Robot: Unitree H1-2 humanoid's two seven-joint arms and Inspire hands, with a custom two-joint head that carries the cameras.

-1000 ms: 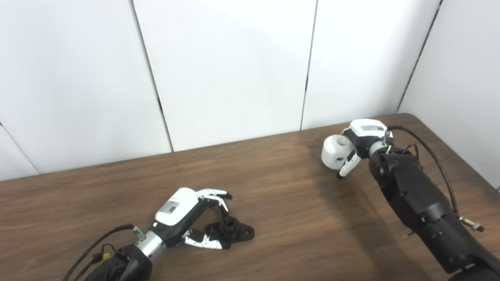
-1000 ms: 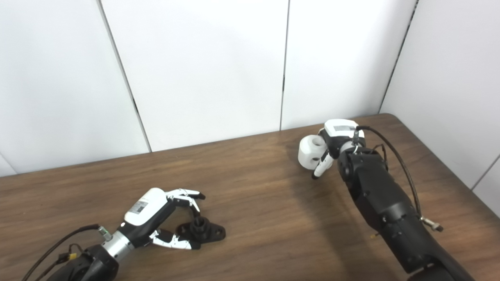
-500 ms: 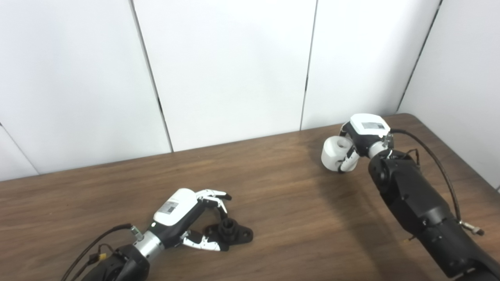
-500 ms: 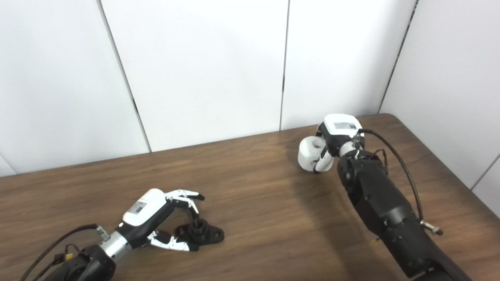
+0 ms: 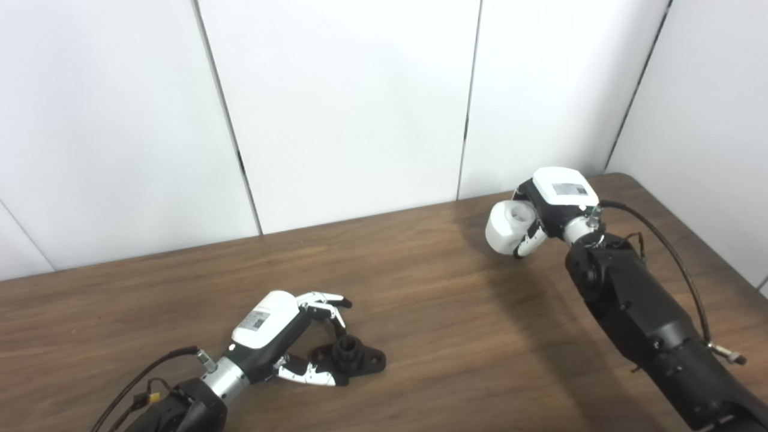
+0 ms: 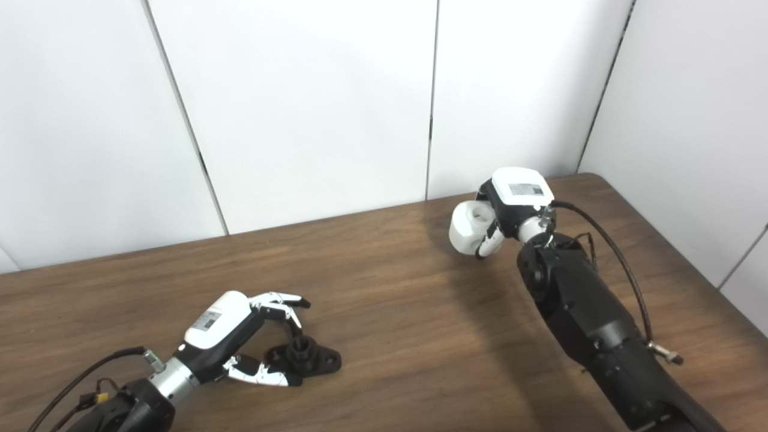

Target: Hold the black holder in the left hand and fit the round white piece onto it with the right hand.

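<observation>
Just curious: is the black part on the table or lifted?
On the table: the black holder lies flat on the wood, the left hand around it.

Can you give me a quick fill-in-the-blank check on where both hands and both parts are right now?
1. The round white piece is held in the ____ hand.
2. The black holder lies on the ____, not lifted.
3. The left hand has its fingers around the ____.
4. The white piece is ____ the table, not resting on it.

Missing words: right; table; black holder; above
</observation>
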